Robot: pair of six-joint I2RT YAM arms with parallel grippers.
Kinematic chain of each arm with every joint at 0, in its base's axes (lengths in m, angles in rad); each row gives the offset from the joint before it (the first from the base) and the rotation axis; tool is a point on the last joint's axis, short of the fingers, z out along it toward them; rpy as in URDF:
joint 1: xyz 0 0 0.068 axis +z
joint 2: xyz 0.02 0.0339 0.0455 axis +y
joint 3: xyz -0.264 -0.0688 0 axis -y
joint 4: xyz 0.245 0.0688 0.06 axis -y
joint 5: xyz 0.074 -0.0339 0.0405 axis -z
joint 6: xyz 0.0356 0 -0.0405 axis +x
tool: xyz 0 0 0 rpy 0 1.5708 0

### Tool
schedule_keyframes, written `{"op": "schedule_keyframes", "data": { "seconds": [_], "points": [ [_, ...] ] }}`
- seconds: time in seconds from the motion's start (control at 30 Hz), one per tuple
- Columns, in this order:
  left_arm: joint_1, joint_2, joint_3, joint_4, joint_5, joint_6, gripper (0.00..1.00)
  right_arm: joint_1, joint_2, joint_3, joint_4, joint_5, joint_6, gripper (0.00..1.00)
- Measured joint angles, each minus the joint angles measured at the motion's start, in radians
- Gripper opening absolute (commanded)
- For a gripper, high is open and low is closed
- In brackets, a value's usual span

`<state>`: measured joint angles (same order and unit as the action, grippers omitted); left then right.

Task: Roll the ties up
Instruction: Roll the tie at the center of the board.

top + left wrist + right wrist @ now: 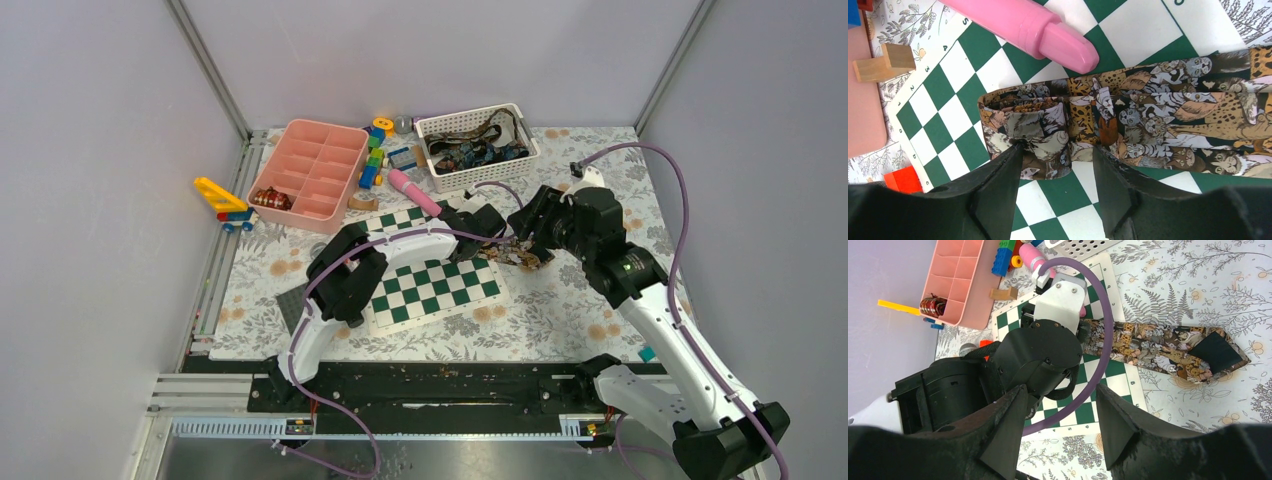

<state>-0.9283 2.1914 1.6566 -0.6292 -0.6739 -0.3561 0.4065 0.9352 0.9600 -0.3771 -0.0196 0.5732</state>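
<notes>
Hovering low over the chessboard [440, 290], the left end effector [1057, 147] has its jaws about halfway apart. Right at its tips sits the cat-print tie [1168, 125], narrow end folded back on itself into the start of a coil. That folded end lies partly in the gap. The left finger [998, 185] overlaps its edge, while the other finger [1113, 190] stands just clear, with a strip of white square showing between. So nothing is clamped.

From there the tie runs flat across the green and white squares and off onto the flowered desk [560, 310]. Its wide end lies back side up, black lining showing, in the right wrist view. A pink cylinder [1038, 27] lies on the board just beside the tie, and a wooden block [885, 62] sits off the board's corner.

Up above, the right end effector [1059, 390] hangs over the left arm with jaws parted and nothing between them.

At the far side, one rolled tie [270, 200] sits in a near-left compartment of the pink tray [320, 165]. More ties [470, 150] are heaped in the white basket [487, 172].
</notes>
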Motion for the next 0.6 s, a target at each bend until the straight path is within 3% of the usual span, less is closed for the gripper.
{"op": "schedule_keyframes", "data": {
  "seconds": [0.6],
  "points": [
    [0.0,-0.012,0.0,0.003,0.015,0.011,0.57,0.0,-0.031,0.15,-0.008,-0.066,0.031,0.61]
  ]
}}
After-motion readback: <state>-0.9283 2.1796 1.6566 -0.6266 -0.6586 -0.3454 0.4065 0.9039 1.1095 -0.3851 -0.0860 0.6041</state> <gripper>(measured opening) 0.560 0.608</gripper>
